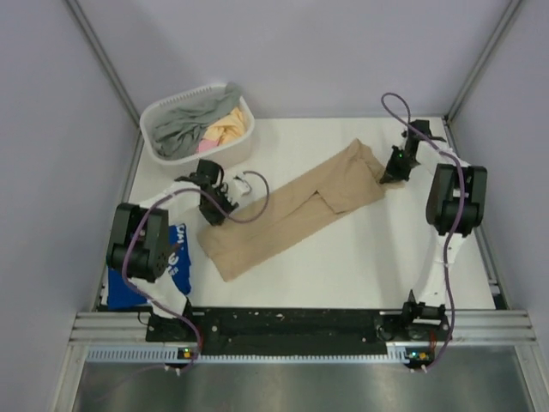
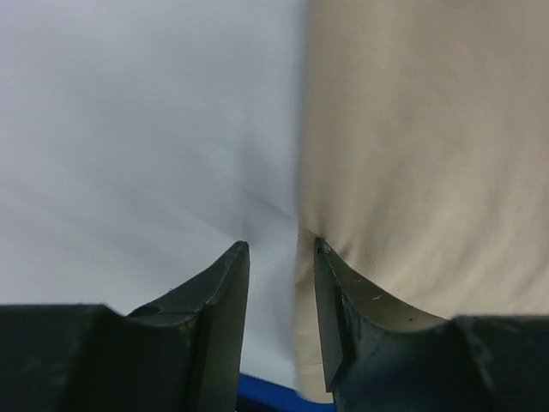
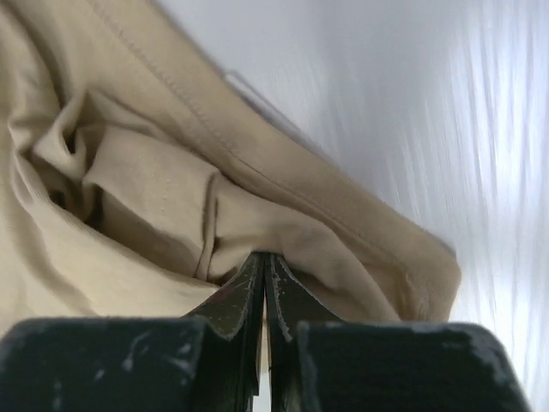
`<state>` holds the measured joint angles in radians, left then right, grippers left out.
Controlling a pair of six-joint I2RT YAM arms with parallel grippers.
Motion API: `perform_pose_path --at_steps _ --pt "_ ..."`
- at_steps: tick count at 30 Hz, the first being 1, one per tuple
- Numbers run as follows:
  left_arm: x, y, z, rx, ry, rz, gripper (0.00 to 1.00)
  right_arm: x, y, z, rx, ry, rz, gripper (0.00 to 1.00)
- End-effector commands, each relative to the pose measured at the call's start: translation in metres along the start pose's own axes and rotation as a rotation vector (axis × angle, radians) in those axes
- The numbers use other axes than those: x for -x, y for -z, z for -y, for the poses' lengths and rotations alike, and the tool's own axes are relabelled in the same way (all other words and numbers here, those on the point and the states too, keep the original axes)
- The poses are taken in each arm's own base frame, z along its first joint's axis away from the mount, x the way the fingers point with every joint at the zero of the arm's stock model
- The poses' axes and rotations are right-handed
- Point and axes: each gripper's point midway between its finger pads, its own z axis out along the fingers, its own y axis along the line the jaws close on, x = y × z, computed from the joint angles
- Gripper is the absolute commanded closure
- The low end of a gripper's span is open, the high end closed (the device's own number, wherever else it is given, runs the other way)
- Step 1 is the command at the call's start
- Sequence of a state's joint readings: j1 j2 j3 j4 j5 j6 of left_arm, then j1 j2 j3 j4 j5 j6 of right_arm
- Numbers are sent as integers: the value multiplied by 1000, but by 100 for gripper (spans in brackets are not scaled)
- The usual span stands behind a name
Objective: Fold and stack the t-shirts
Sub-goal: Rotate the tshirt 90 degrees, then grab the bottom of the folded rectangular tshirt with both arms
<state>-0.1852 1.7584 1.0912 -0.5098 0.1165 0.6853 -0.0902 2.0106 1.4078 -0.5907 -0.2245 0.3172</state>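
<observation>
On the table (image 1: pixel 369 257), tan t-shirt (image 1: pixel 292 210) diagonal — near-left to far-right, right pincer (image 3: pixel 264 257) pinching its far end, left pincer (image 2: pixel 279 249) spread.

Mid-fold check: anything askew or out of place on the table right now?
The tan t-shirt lies diagonally across the table, bunched where the right tool pinches it. The blue t-shirt sits partly under the left arm at the near-left edge.

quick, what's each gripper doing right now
Left gripper: open, at the tan t-shirt edge, gripping nothing.
Right gripper: closed, pinching a fold of the tan t-shirt.
</observation>
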Motion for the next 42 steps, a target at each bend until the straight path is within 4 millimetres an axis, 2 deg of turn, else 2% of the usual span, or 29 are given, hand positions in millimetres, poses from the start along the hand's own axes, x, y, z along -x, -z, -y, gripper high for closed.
perform_pose_path --at_steps 1,2,3,4,5,6,8,9,11,12,14,15,16,17,19,21,22,24,26,27,31,34,36,39,40,42 --pt "-37 40 158 -497 -259 -20 58 112 -59 -75 102 91 110 100" --pt "-34 52 191 -557 -358 1 57 144 -59 -115 177 149 190 92" --pt "-28 64 220 -614 -456 26 56 171 -45 -152 258 198 286 81" --pt "-19 78 239 -649 -520 68 56 189 -32 -176 310 220 370 76" --pt "-11 89 252 -671 -564 110 55 204 -9 -192 347 222 447 69" --pt "1 101 256 -669 -583 163 53 218 12 -199 367 231 524 58" --pt "20 116 249 -620 -589 227 51 220 43 -195 333 298 610 45" --pt "27 121 244 -587 -599 246 48 223 74 -199 326 360 674 43" --pt "42 125 236 -528 -622 296 41 215 127 -200 310 491 740 35" --pt "47 123 233 -504 -640 319 38 204 150 -204 323 555 757 28" --pt "57 115 230 -471 -661 352 35 172 182 -210 381 698 767 25" --pt "61 111 233 -474 -682 363 34 150 193 -212 412 784 767 25" --pt "64 108 235 -472 -702 374 34 122 192 -213 467 853 743 25" --pt "68 104 240 -468 -730 383 33 95 203 -215 512 978 756 25" --pt "72 97 252 -460 -809 417 32 24 204 -213 628 1253 740 25" --pt "73 88 262 -456 -873 451 32 -41 192 -195 670 1474 726 23" --pt "71 83 265 -455 -892 460 32 -67 194 -188 689 1540 737 22" --pt "67 74 272 -457 -932 473 31 -115 185 -172 721 1638 707 23" --pt "65 64 277 -438 -964 487 31 -173 169 -153 749 1738 585 26" --pt "63 60 278 -426 -972 484 31 -198 163 -143 739 1797 511 26" --pt "61 49 288 -395 -999 507 32 -267 132 -93 668 1898 191 29" --pt "62 37 286 -333 -1025 484 34 -300 100 -66 621 2061 35 30" --pt "61 31 285 -311 -1040 453 38 -297 85 -72 582 2091 73 32" --pt "58 22 285 -286 -1055 406 52 -299 73 -82 589 2089 81 36" --pt "58 20 286 -276 -1053 396 59 -303 68 -78 583 2095 41 41" --pt "54 15 286 -269 -1059 368 74 -315 63 -68 593 2123 -32 58"
